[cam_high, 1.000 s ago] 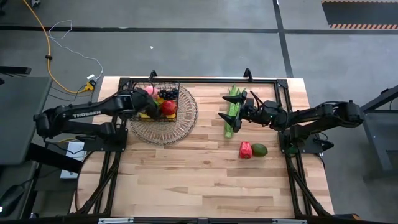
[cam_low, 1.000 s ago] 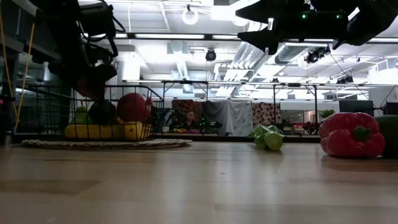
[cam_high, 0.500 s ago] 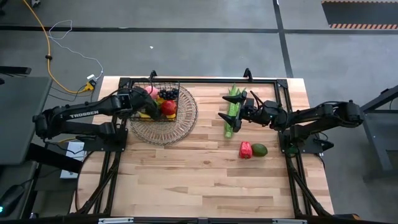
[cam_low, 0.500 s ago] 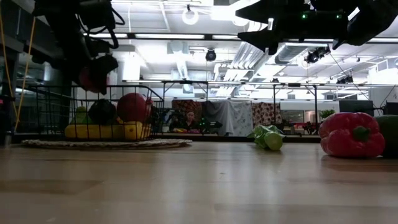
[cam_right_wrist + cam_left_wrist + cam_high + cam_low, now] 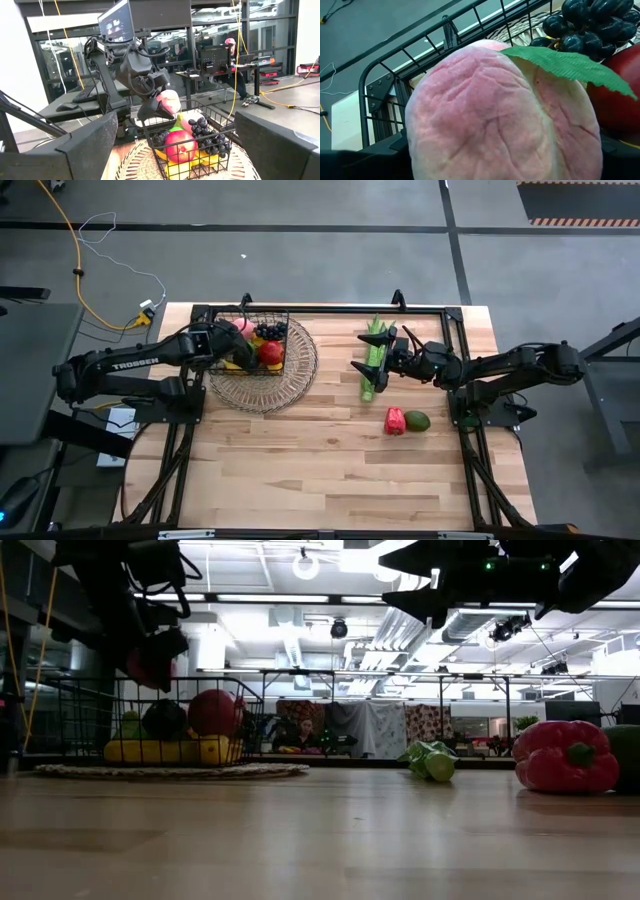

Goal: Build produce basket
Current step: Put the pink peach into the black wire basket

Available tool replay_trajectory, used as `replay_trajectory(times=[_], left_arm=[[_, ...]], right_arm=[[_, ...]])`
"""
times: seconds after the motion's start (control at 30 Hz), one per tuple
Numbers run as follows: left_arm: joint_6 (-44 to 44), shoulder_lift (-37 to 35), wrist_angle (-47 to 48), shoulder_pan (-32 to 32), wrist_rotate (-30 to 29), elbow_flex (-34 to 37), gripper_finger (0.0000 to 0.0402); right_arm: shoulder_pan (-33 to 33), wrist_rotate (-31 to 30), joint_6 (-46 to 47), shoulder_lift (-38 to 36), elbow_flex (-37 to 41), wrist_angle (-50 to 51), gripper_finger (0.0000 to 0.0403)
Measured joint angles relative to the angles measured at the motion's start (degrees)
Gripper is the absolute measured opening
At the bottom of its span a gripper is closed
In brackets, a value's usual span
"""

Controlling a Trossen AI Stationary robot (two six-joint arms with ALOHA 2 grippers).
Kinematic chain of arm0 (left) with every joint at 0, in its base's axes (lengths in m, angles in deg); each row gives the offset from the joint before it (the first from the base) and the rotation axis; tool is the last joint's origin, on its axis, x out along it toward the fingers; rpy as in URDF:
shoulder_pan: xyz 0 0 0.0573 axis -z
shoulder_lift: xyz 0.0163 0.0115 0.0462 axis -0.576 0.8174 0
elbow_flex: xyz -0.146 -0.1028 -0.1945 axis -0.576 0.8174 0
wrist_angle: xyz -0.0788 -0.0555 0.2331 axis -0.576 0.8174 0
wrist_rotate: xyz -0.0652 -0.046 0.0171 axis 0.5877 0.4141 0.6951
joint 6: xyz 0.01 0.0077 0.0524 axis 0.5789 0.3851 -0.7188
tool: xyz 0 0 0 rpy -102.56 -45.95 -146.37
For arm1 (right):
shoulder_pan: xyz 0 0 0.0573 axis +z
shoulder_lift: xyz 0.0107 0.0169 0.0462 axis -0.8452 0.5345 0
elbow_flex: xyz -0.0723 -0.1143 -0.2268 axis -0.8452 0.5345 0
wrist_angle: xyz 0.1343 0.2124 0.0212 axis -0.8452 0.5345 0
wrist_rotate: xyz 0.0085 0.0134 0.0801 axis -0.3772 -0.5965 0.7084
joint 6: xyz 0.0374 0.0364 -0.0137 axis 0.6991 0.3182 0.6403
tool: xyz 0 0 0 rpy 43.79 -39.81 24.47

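The black wire basket point(image 5: 262, 345) stands on a round wicker tray point(image 5: 265, 375) at the table's far left. It holds bananas, a red apple point(image 5: 271, 353) and dark grapes point(image 5: 590, 22). My left gripper point(image 5: 230, 340) is shut on a pink peach point(image 5: 505, 115) with a green leaf point(image 5: 565, 65), over the basket's left part, also in the right wrist view point(image 5: 167, 102). My right gripper point(image 5: 385, 360) stands open above the long green stalk point(image 5: 373, 358), pointing toward the basket and touching nothing. My left gripper pinches the peach between its two fingers, one on each side of the fruit point(image 5: 420, 150); the peach itself hides most of the pads. The fingers slant downward from the table's left side. The peach hangs clear above the basket's fruit point(image 5: 150, 665).
A red pepper point(image 5: 395, 421) and an avocado point(image 5: 417, 421) lie on the table's right half, nearer the front than the stalk. A black frame point(image 5: 420, 310) runs along the far edge. Bare wood fills the table's near half.
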Motion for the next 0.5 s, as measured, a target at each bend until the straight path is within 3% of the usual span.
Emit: replay_trajectory(times=[0.5], left_arm=[[0.04,0.25,-1.67,0.81,-1.18,0.04,0.0321]], right_arm=[[0.00,0.00,-0.02,0.00,0.00,0.00,0.0390]])
